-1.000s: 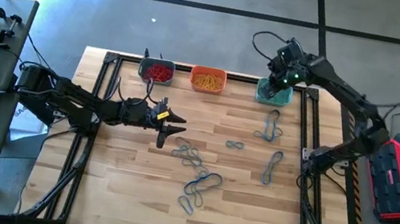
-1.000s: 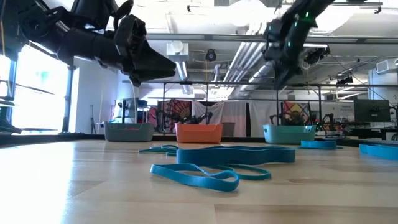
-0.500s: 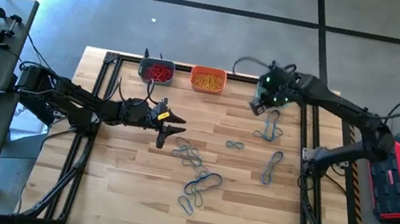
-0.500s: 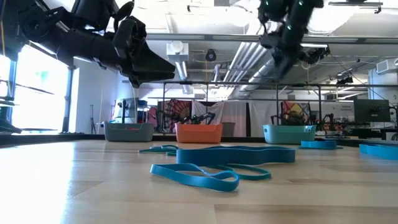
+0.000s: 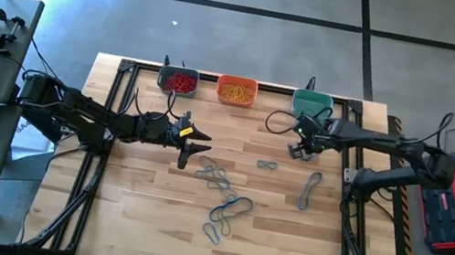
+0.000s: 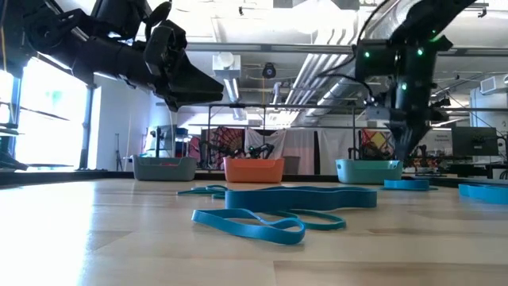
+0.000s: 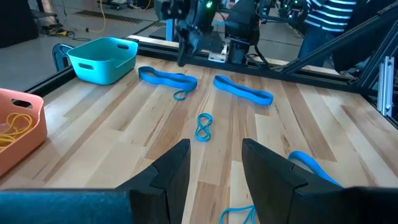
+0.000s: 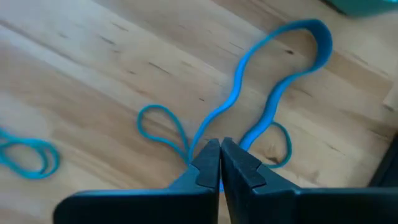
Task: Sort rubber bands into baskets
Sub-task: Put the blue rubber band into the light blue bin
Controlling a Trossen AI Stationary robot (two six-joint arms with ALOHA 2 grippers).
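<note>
The wooden worktop (image 5: 148,216) carries everything: along its far edge stand three baskets, the grey-blue basket (image 5: 178,80) with red bands toward the far left corner, the orange basket (image 5: 236,90) with yellow bands at the middle, and the teal basket (image 5: 312,102) toward the far right corner. The left arm waits over the left half of the worktop, its left gripper (image 5: 196,141) raised with the fingers apart and nothing between them. The right gripper (image 5: 300,148) hangs low near the right edge, just in front of the teal basket, fingers pressed together with their tips right over a long blue band (image 8: 273,93); no band can be seen caught between them. More blue rubber bands (image 5: 224,203) lie tangled near the middle of the worktop, with a small twisted one (image 5: 267,165) and another long loop (image 5: 310,189) nearer the right edge. Judged from this, the risk lies in the pick: closed tips pushed down on so thin a loop would likely slide off or shove it aside, and a grab at the point where this band's loops cross may lift it unevenly, so that it drapes over the basket's rim instead of dropping in.
</note>
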